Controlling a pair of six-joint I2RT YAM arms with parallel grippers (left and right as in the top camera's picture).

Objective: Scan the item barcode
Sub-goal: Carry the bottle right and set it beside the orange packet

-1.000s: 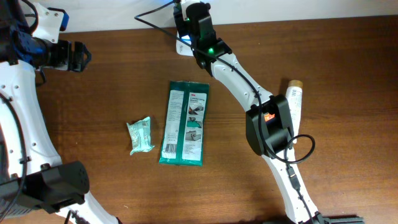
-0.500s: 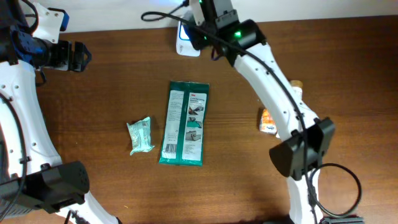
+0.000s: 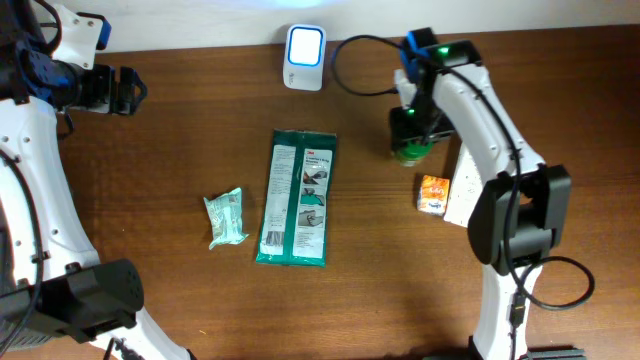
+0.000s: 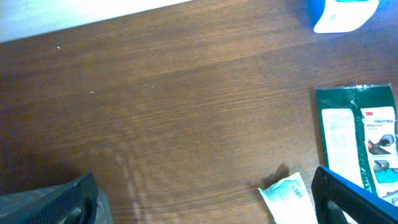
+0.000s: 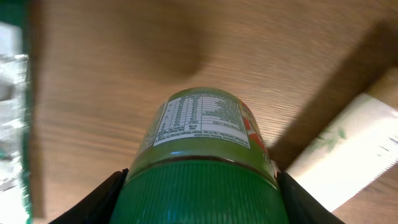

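Observation:
A green-lidded jar [image 5: 199,134] with a printed label is clamped at its lid between my right gripper's [image 5: 200,193] black fingers [image 5: 106,199]. From overhead, the jar [image 3: 408,152] hangs under the right gripper [image 3: 412,128], right of the green pack [image 3: 295,197]. The white and blue scanner [image 3: 305,45] stands at the back edge, left of this gripper. My left gripper [image 3: 118,90] is far off at the back left, wide open with nothing in it; in its own view the left gripper [image 4: 199,208] frames bare wood.
A small teal packet [image 3: 226,217] lies left of the green pack. An orange box [image 3: 432,194] and a white tube [image 3: 462,185] lie just below the right gripper. The right arm's own cable [image 3: 355,65] loops over the arm.
The right arm has swung from in front of the scanner to the right and toward the front, carrying the jar. The left arm has stayed still.

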